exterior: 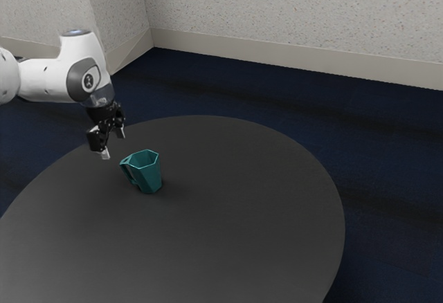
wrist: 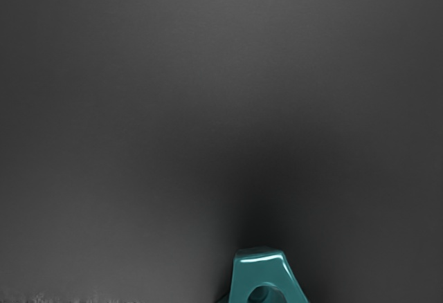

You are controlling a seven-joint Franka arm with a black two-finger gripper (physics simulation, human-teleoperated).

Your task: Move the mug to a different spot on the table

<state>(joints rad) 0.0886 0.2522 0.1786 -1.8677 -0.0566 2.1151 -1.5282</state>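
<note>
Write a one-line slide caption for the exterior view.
Open gripper hovers beside an upright teal mug on the round dark table, not touching it.

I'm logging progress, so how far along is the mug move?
Nothing looks done: the teal mug stands upright on the black table, ungrasped. In progress: the hand hovers open beside the mug, on its handle side. Left to do: grasp, lift, set down elsewhere.
</note>
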